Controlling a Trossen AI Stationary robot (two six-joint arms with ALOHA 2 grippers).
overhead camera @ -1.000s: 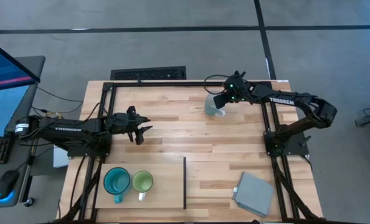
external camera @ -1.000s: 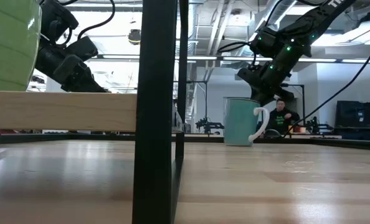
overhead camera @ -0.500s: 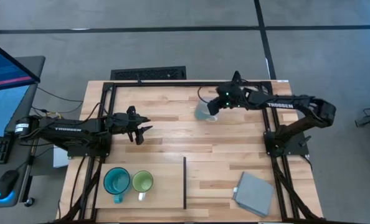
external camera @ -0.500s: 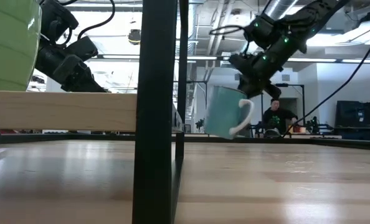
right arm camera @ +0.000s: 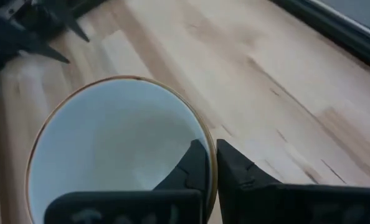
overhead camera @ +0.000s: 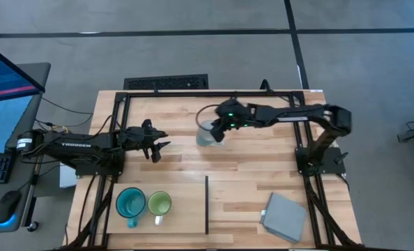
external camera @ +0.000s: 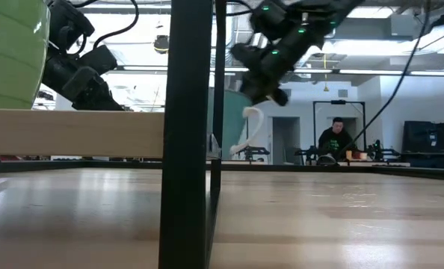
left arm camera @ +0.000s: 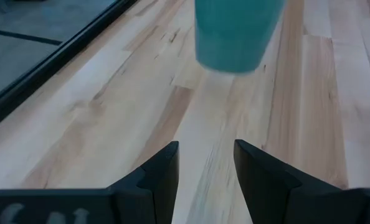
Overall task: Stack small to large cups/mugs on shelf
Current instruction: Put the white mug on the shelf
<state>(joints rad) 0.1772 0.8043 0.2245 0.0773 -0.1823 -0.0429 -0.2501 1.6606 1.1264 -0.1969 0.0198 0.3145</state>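
The teal mug (overhead camera: 130,203) and the green mug (overhead camera: 159,203) sit side by side on the shelf (overhead camera: 182,209), unstacked. My right gripper (overhead camera: 217,132) pinches the pale teal mug (overhead camera: 205,132) by its rim, carrying it above mid-table; my left gripper (overhead camera: 156,147) waits nearby, fingers spread and empty. All the stacking remains.

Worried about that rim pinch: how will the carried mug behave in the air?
The mug hangs from the right tool, pinched on one wall only, so it may swing or tilt. Its surface looks smooth, perhaps slippery. It seems rigid, probably breakable if dropped.
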